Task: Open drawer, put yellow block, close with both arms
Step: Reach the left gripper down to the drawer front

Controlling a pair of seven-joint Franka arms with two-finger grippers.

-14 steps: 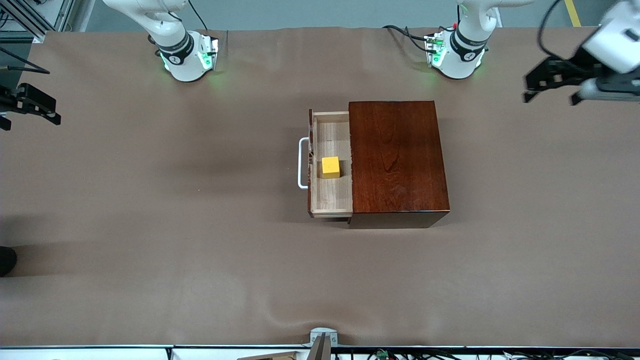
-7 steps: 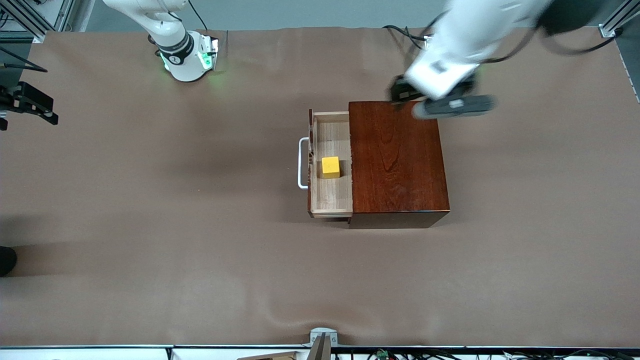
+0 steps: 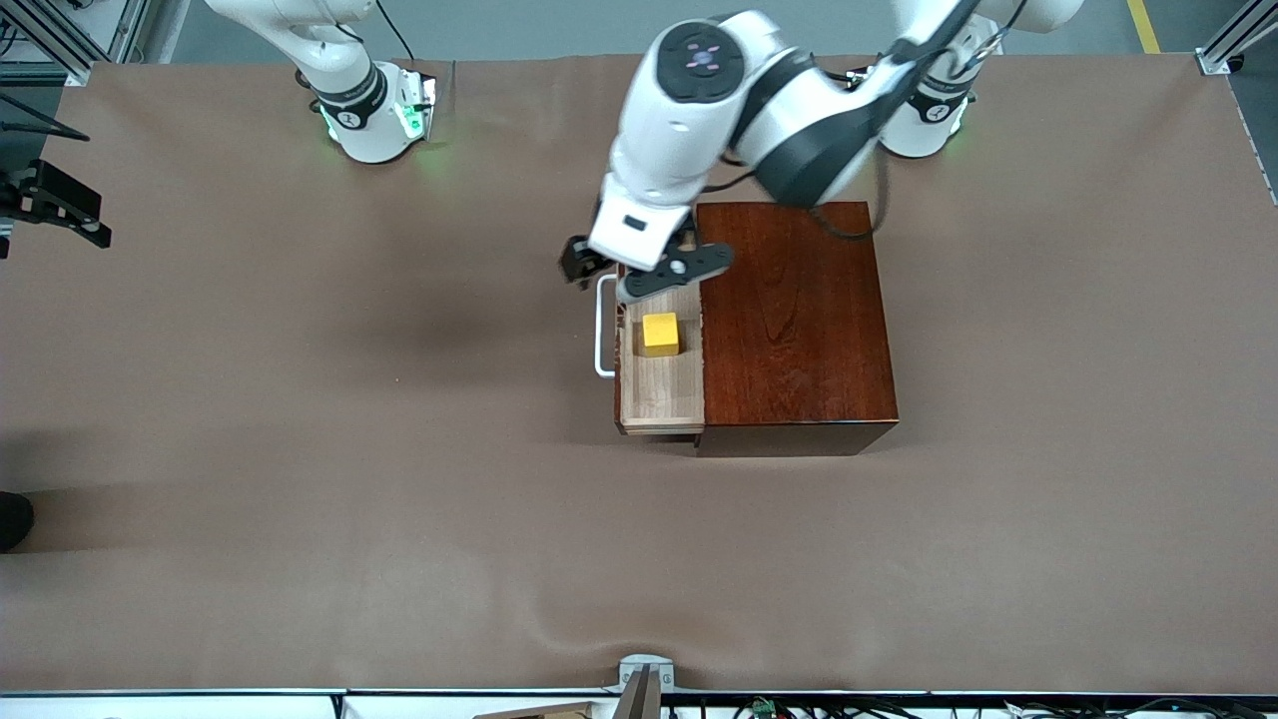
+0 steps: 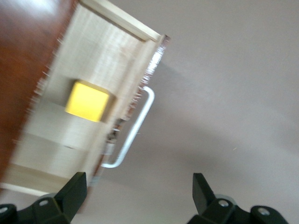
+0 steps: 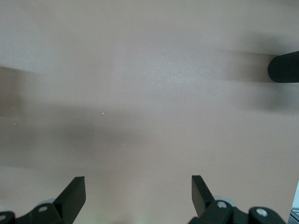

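Note:
The drawer (image 3: 659, 394) stands pulled out of the dark mahogany box (image 3: 794, 320), toward the right arm's end of the table. The yellow block (image 3: 660, 334) lies in the drawer, close to its front panel and white handle (image 3: 602, 340). My left gripper (image 3: 602, 272) hangs open over the handle's end farthest from the front camera. In the left wrist view the block (image 4: 88, 100), the handle (image 4: 135, 128) and the box (image 4: 23, 56) show ahead of the gripper (image 4: 138, 193), which holds nothing. My right gripper (image 3: 55, 215) waits open at the table's edge, over bare table (image 5: 138, 196).
A metal bracket (image 3: 646, 674) sits at the table's near edge. A dark rounded object (image 3: 14, 519) lies at the edge by the right arm's end. Cables (image 3: 799, 65) trail beside the left arm's base. Brown cloth covers the table (image 3: 349, 449).
The left arm has swung from the left arm's end of the table, across the box, to above the drawer's handle. The drawer, the block and the right gripper have stayed put.

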